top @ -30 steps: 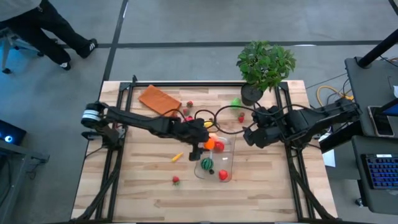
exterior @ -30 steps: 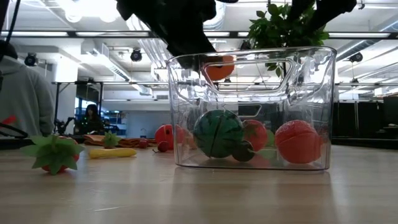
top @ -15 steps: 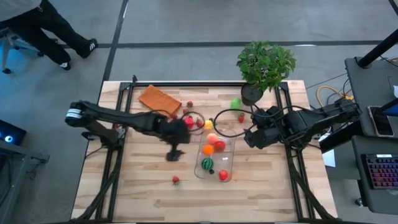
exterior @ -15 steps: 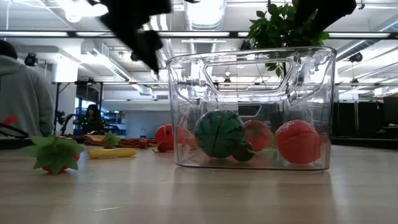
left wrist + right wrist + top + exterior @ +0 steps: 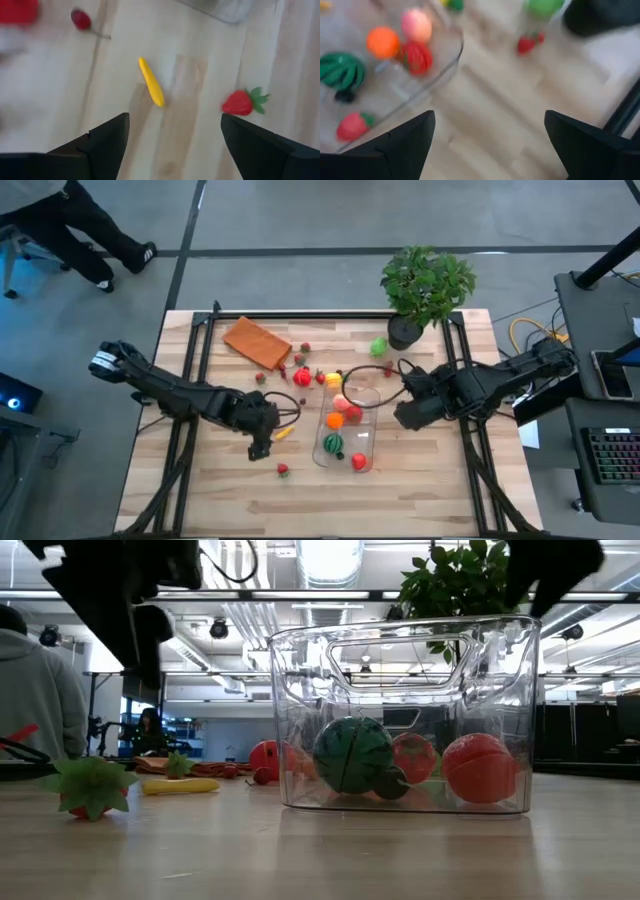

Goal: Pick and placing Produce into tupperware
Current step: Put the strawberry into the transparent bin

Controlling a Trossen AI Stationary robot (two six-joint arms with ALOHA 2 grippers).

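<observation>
- While poised low over the wooden counter (image 5: 420,480), left hand (image 5: 262,442) with fingers spread wide and empty, just beside a yellow banana (image 5: 285,432) and near a loose strawberry (image 5: 283,470) (the banana framed between the fingers (image 5: 107,142) in the left wrist view).
- Set mid-counter, clear tupperware (image 5: 366,462), upright, holding a green watermelon (image 5: 332,444), an orange (image 5: 335,420), a pink peach (image 5: 341,403), a red tomato (image 5: 353,415) and a strawberry at the near end.
- Just right of the tub: right hand (image 5: 408,414), fingers parted, gripping nothing.
- Scattered behind the tub: more red produce (image 5: 303,376), a green piece (image 5: 378,346) and an orange-brown pad (image 5: 257,341).
- At the far edge, potted plant (image 5: 425,285).
- Off the counter's far left corner, a person's legs (image 5: 85,230); in the low view, a grey-sleeved person (image 5: 40,705) at the left.
</observation>
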